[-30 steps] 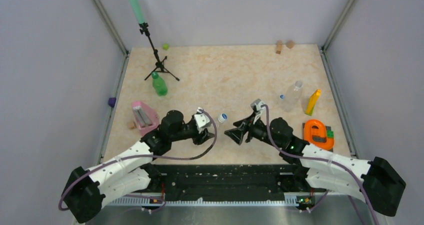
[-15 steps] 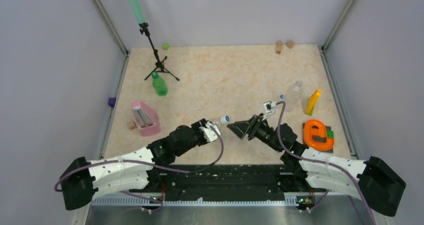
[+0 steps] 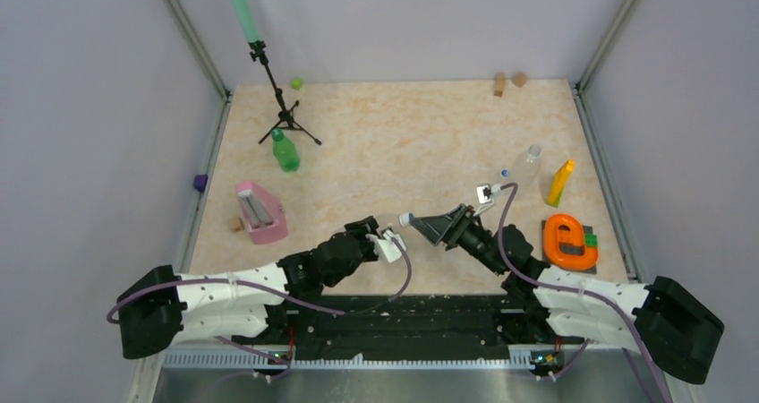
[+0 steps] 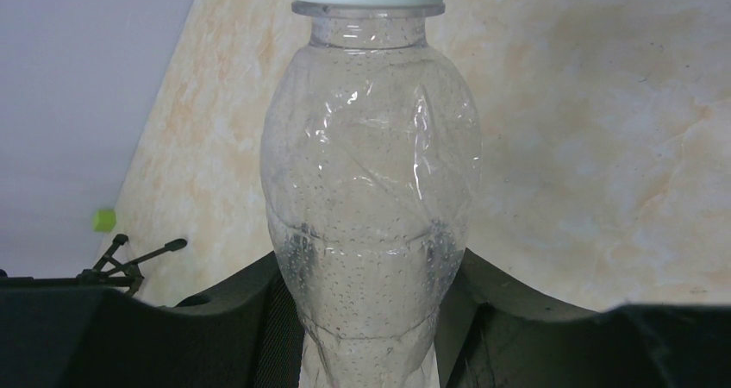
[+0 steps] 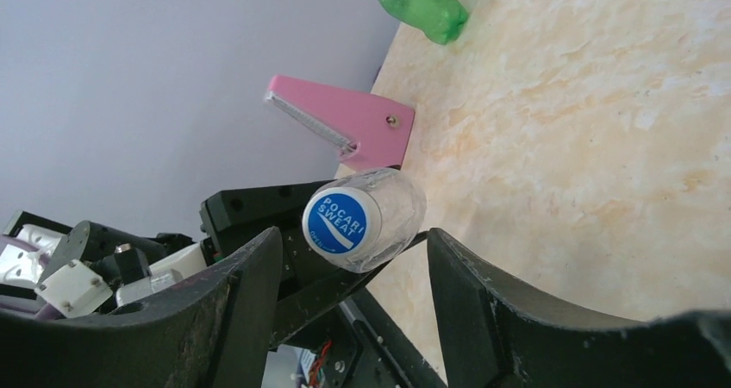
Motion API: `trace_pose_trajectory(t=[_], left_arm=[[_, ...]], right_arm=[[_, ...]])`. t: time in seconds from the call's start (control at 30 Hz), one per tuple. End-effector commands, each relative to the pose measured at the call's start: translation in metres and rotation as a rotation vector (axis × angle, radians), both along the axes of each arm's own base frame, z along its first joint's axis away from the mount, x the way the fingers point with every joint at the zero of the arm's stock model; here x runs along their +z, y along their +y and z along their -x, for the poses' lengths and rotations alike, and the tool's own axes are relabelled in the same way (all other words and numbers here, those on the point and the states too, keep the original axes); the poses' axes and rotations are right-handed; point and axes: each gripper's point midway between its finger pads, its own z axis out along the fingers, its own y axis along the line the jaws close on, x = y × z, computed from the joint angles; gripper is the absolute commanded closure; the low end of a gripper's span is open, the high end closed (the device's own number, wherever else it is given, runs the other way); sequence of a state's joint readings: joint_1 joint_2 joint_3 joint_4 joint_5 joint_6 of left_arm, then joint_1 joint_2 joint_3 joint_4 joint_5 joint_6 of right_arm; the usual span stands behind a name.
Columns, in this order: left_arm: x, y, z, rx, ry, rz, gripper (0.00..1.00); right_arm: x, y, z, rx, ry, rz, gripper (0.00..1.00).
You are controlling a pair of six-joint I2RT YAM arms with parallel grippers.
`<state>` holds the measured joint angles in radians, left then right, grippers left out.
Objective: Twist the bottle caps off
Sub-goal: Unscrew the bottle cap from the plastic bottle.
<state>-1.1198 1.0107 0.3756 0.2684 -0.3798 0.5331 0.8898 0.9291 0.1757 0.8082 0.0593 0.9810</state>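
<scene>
My left gripper (image 3: 390, 243) is shut on the lower body of a clear bottle (image 4: 371, 190), which lies nearly level over the table's near middle. Its blue cap (image 5: 336, 222) points at my right gripper (image 3: 428, 227). That gripper is open, one finger on each side of the cap and just short of it, touching nothing. In the top view this cap (image 3: 405, 217) shows as a small pale dot. A green bottle (image 3: 285, 151) with a dark green cap (image 3: 277, 134) stands at the back left. Another clear bottle (image 3: 524, 168) stands at the right, its blue cap (image 3: 505, 173) off beside it.
A pink wedge-shaped object (image 3: 260, 211) sits left of my left arm. A black tripod (image 3: 285, 116) stands behind the green bottle, with a lime-green lump (image 3: 295, 84) beyond it. At the right are a yellow block (image 3: 560, 183) and an orange ring-shaped object (image 3: 569, 240). Two wooden pieces (image 3: 508, 81) lie at the back.
My left gripper has turned, still holding the clear bottle. My right gripper has turned and closed in on the cap, and its jaws have narrowed a little.
</scene>
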Motion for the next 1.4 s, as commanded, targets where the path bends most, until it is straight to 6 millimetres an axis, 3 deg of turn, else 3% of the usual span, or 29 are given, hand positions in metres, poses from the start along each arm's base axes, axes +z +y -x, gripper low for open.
trace_pose_trajectory(t=[0.0,0.2,0.4,0.7,0.93,1.1,1.37], left_arm=[[0.017,-0.009,-0.001,-0.006,-0.049,0.059,1.0],[0.013,-0.013,0.007,-0.06,-0.027,0.041,1.0],[0.012,-0.012,0.004,-0.044,-0.023,0.022,1.0],[0.003,-0.014,0.002,-0.014,0.013,0.004,1.0],[0.005,-0.013,0.003,-0.023,0.01,0.014,1.0],[0.011,-0.019,0.012,-0.045,0.066,0.115,1.0],[0.031,-0.032,0.032,-0.285,0.324,0.362,1.0]], right_arm=[[0.011,-0.001,-0.004,-0.022,-0.003,-0.055,0.4],[0.012,0.0,-0.003,-0.016,-0.001,-0.072,0.43],[0.011,0.009,0.0,0.028,0.002,-0.063,0.53],[0.014,0.023,0.008,0.121,-0.03,-0.017,0.55],[0.007,0.021,0.005,0.097,-0.018,-0.007,0.76],[0.001,0.025,0.004,0.109,-0.045,0.042,0.94],[-0.013,0.031,0.009,0.172,-0.11,0.14,1.0]])
